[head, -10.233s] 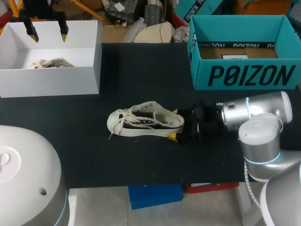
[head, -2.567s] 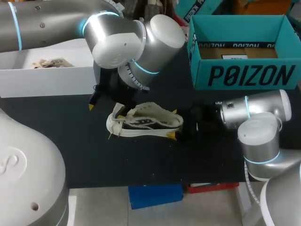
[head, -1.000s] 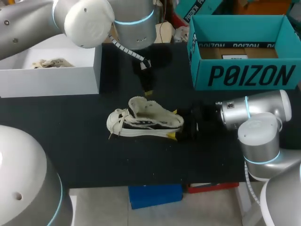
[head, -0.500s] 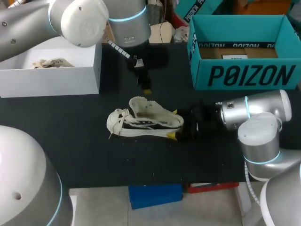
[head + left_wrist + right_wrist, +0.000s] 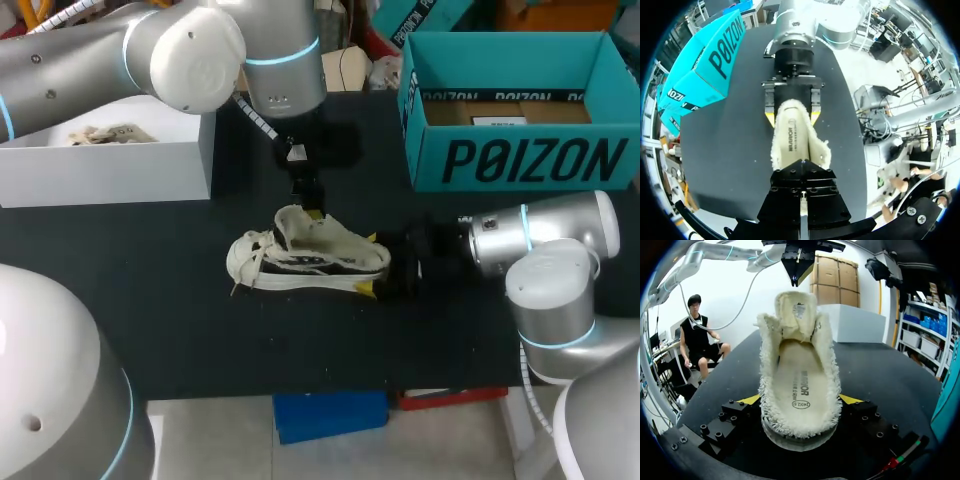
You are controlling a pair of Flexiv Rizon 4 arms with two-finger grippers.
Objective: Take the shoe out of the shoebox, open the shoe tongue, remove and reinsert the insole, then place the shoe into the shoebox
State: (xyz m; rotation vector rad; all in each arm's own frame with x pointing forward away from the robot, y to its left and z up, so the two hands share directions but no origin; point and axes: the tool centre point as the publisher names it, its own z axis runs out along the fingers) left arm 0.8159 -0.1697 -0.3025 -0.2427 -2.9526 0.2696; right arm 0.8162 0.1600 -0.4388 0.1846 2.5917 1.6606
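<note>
Head view: pale bundle (image 5: 108, 133) in white box (image 5: 110, 178), shoe (image 5: 310, 255) outside teal shoebox (image 5: 530, 160).

The left end effector (image 5: 315, 211), which hung with fingers spread over the white box (image 5: 110, 175) ten seconds ago, has swung across the desk (image 5: 200, 330), and its fingers are now drawn together. A second ago it sat back beyond the shoe (image 5: 310, 255); it has since dropped so its tips hang just above the tongue (image 5: 292, 220). That tongue, flat along the laces before, now stands upright directly beneath the end effector.
</note>
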